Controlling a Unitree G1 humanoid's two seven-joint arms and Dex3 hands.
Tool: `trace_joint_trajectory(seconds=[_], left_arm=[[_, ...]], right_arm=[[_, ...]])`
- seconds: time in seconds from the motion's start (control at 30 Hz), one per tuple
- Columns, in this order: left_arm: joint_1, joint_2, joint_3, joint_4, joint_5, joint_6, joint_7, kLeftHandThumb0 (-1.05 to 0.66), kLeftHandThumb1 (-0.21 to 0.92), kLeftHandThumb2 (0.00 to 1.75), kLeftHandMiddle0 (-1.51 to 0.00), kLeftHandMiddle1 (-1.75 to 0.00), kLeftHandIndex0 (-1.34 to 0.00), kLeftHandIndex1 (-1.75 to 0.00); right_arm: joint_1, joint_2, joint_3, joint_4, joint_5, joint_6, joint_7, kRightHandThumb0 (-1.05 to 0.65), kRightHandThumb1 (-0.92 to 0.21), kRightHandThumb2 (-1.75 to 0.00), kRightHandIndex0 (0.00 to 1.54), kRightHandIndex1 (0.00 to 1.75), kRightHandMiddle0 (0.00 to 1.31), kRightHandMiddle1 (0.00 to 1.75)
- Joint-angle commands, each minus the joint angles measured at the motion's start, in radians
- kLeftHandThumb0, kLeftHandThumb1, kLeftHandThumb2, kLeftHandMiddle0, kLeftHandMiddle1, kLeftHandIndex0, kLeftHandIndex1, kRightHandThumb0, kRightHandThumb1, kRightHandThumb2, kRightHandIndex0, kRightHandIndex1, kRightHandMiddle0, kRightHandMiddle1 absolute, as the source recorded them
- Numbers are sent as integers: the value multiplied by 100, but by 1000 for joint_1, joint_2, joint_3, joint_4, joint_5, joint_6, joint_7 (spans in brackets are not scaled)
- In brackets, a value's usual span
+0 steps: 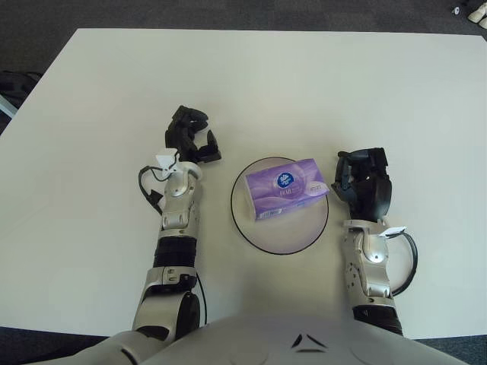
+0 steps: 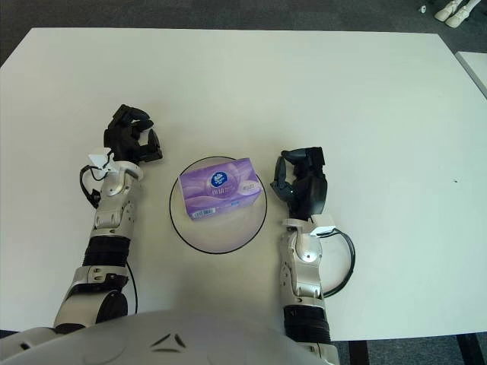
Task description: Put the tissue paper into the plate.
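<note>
While lying inside the plate [image 1: 280, 236] near the middle of the white table [image 1: 319, 84], showing a purple tissue paper pack [image 1: 285, 188] resting tilted across the plate's far half, its printed face turned upward. Left of the plate, and apart from its rim, showing the left hand [image 1: 190, 137] hovering with dark fingers loosely spread and holding nothing. Just right of the plate, showing the right hand [image 1: 365, 185] idling beside the rim, fingers relaxed and partly curled, gripping nothing. Beyond the plate, at the table's far right corner, catching pale shoes [image 1: 479, 11] on the dark floor.
</note>
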Motion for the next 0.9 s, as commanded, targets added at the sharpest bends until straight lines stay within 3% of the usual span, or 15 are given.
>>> trace_joint_trajectory(seconds=[0.0,0.43,0.87], left_arm=[[57,2,0,29,9,24,-3,-1,9,159,-78,-175,-54,-175],[106,14,-9,60,27,-14,-28,-1,13,155,-74,-175,-52,-175],[154,33,-22,77,46,-58,-58,-1,2,167,-83,-175,-60,-175]], right_arm=[[75,21,-15,56,10,63,-6,-38,-67,-88,52,136,34,175],[81,14,-11,29,-15,77,-14,-38,-67,-88,52,137,34,175],[71,3,-22,33,-34,67,-8,-38,-70,-84,52,137,32,175]])
